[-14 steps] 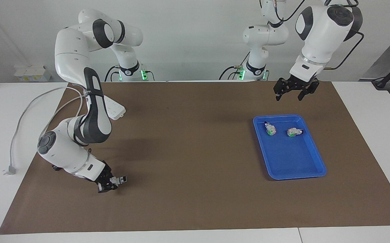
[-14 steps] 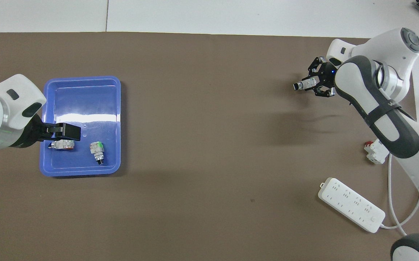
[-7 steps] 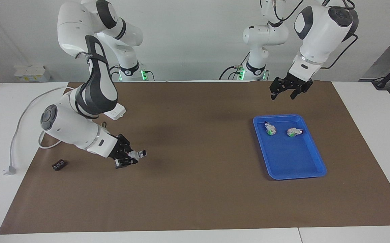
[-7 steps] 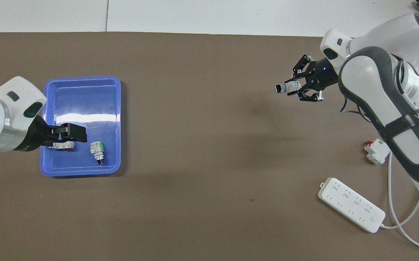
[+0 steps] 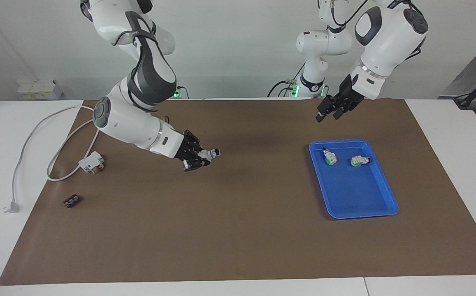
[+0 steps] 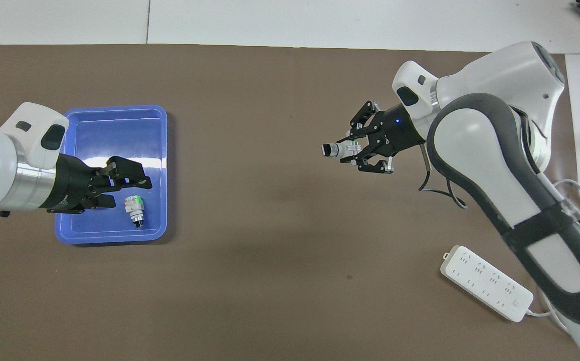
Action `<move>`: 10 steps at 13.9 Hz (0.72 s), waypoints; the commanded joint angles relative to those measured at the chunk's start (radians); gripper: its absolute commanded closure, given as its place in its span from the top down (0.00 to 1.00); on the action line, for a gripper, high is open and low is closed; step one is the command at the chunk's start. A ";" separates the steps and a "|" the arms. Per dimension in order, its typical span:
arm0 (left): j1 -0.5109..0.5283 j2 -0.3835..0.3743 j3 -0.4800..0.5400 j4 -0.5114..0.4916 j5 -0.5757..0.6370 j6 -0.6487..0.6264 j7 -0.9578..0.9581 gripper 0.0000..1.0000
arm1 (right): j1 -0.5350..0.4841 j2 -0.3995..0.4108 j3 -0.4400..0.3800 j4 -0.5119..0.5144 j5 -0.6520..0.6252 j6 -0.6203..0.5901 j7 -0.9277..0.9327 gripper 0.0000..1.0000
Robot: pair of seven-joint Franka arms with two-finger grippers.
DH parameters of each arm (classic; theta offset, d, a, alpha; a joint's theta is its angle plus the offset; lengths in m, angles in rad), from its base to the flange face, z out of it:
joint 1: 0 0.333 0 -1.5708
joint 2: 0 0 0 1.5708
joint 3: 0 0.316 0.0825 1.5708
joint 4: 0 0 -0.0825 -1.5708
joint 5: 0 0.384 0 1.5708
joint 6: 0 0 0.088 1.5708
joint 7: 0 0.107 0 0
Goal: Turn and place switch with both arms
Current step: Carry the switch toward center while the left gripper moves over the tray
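Note:
My right gripper (image 5: 200,157) is shut on one switch (image 5: 210,154), held in the air over the mat's middle, toward the right arm's end, with its black knob pointing toward the tray. It also shows in the overhead view (image 6: 339,149), in the right gripper (image 6: 365,150). My left gripper (image 5: 327,116) is open and empty, raised over the blue tray's (image 5: 361,193) side toward the mat's middle. Two more switches (image 5: 329,157) (image 5: 358,161) lie in the tray. In the overhead view the left gripper (image 6: 127,192) covers one of them; the other switch (image 6: 135,206) shows.
A white block with red parts (image 5: 91,162) and a small black ridged piece (image 5: 70,201) lie on the mat at the right arm's end. A white power strip (image 6: 485,283) with its cable (image 5: 56,144) lies there, nearer to the robots.
The right arm has lifted the switch off the mat and carried it toward the table's middle, uncovering the white-red block and black piece. The left gripper has turned and shifted slightly toward the middle.

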 commanded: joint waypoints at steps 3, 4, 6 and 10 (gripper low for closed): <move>-0.030 -0.048 0.004 -0.092 -0.236 0.141 -0.077 0.61 | 0.054 -0.193 -0.001 -0.197 0.178 0.152 0.062 0.00; -0.039 -0.048 0.004 -0.096 -0.276 0.173 -0.080 0.56 | 0.080 -0.212 -0.001 -0.207 0.202 0.172 0.080 0.00; -0.069 -0.047 0.004 -0.096 -0.341 0.215 -0.145 0.48 | 0.112 -0.224 -0.001 -0.221 0.235 0.225 0.103 0.00; -0.157 -0.036 0.004 -0.095 -0.397 0.350 -0.179 0.37 | 0.173 -0.285 -0.001 -0.295 0.321 0.341 0.125 0.00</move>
